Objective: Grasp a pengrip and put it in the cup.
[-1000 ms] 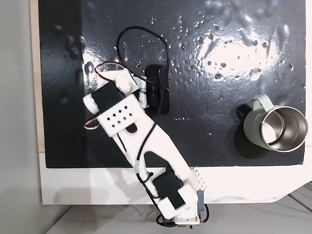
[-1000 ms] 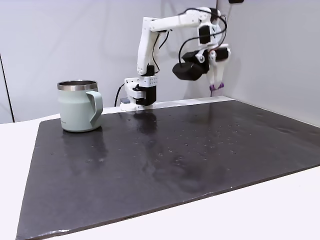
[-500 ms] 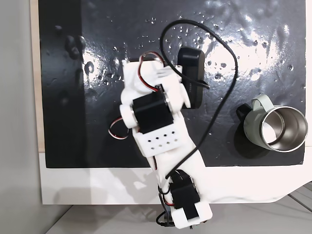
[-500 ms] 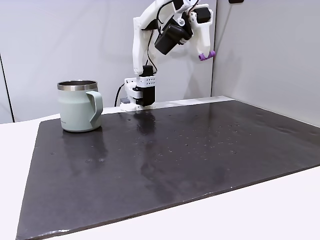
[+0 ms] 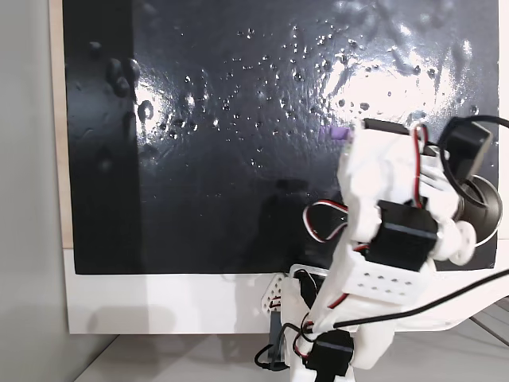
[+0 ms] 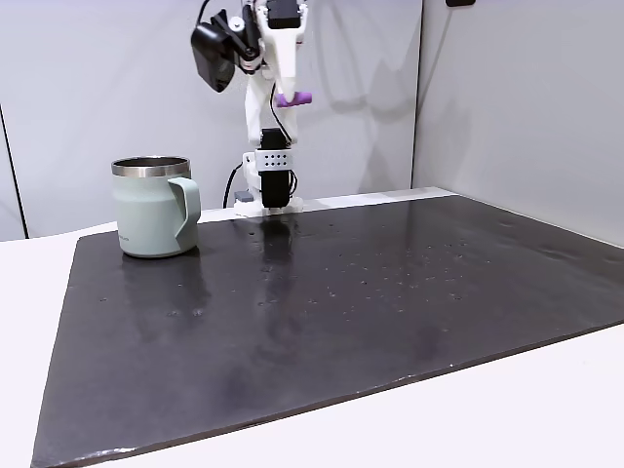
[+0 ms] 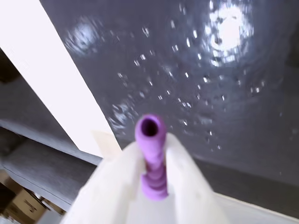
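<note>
The light-purple ribbed pengrip (image 7: 152, 156) is pinched between my white fingers (image 7: 188, 173), its hollow end facing the wrist camera. My gripper (image 6: 290, 97) is shut on the pengrip (image 6: 293, 98) and held high above the mat, to the right of the cup (image 6: 152, 208) and well above its rim in that fixed view. From above, the pengrip (image 5: 338, 134) sticks out left of the gripper (image 5: 348, 135). The arm covers most of the sage-green cup (image 5: 487, 210), leaving a sliver of its steel interior in sight.
A glossy black mat (image 6: 341, 292) covers the white table (image 5: 159, 302). The arm's base (image 6: 269, 185) stands at the mat's far edge, behind and to the right of the cup. Grey wall panels (image 6: 507, 107) stand behind and to the right.
The arm has swung from the mat's left side across to the cup's side, carrying the pengrip. In the side view the gripper rose and moved left, toward the cup.
</note>
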Robot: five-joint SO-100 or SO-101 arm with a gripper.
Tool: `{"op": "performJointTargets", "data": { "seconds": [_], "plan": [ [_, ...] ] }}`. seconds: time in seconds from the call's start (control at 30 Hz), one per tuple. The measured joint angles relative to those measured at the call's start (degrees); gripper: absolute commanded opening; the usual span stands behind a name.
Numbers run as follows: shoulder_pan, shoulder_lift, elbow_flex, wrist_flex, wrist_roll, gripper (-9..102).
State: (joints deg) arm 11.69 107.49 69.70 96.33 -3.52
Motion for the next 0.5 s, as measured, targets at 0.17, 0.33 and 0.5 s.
{"op": "performJointTargets", "data": {
  "seconds": [0.17, 0.33, 0.5],
  "plan": [
    [10.8, 1.4, 0.1, 0.0, -6.5, 0],
    [21.4, 2.6, 1.1, 0.0, -12.2, 0],
    [30.6, 2.6, 1.7, -0.7, -16.2, 0]
  ]
}}
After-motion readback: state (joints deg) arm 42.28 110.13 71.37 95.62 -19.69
